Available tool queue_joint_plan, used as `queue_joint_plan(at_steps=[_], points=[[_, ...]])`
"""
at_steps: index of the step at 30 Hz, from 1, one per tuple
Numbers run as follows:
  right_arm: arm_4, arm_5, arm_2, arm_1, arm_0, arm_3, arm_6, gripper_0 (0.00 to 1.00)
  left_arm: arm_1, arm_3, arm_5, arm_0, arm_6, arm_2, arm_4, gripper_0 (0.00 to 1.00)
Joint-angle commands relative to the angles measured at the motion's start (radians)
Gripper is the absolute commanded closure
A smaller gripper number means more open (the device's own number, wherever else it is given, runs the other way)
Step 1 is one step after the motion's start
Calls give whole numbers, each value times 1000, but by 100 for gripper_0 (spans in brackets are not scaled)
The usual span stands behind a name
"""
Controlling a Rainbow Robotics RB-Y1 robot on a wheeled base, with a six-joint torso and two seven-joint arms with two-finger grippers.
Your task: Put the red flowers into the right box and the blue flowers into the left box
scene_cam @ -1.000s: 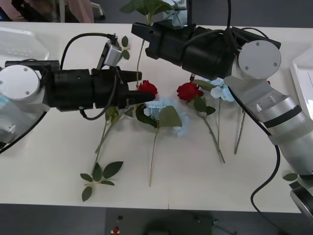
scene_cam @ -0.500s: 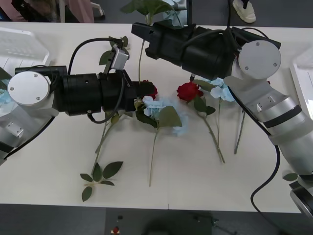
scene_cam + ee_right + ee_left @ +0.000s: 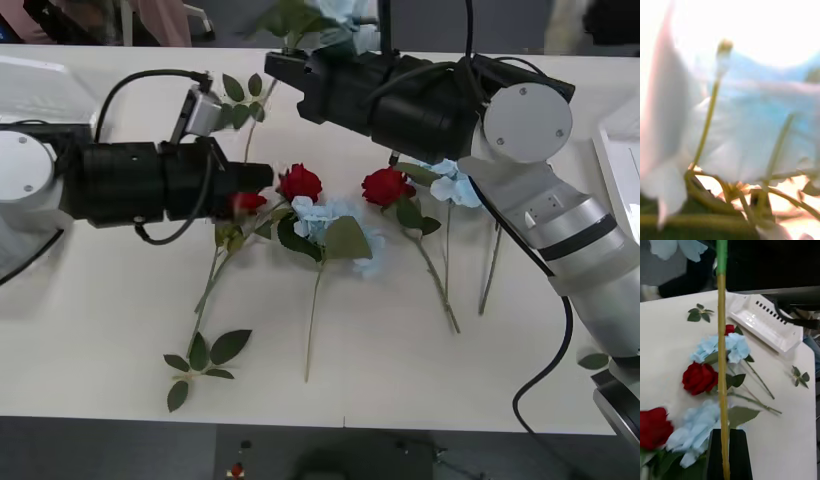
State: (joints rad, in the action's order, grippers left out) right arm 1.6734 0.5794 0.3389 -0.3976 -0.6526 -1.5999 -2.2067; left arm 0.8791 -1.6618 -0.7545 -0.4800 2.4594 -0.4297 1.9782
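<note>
Red flowers (image 3: 300, 183) and blue flowers (image 3: 335, 228) lie mid-table, stems pointing near. Left gripper (image 3: 250, 200) hovers just left of them, pinching a blue flower stem (image 3: 721, 352); its bloom is half hidden. Right gripper (image 3: 285, 72) far centre, tips buried in blue petals (image 3: 752, 123); can't tell its grip. Right box (image 3: 767, 324) cut off at right edge.

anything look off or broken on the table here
Two loose green leaf sprigs lie bloomless on the white table, one near its front edge, another at its right edge, seemingly shed. Left claw is beside the red roses, right claw behind.
</note>
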Motion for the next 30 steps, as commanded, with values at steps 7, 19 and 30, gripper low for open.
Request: queue_joint_plan(at_steps=[7,19,30], points=[[31,28,15,-30,-59,-6,8,31,475,188,-131,100,-30,167,50,100],[92,324,341,-507,-209,78,786,31,512,583,-120,216,90,307,-487,100],[-313,711,381,-630,-292,101,1334,30,511,694,53,219,211,266,-750,84]])
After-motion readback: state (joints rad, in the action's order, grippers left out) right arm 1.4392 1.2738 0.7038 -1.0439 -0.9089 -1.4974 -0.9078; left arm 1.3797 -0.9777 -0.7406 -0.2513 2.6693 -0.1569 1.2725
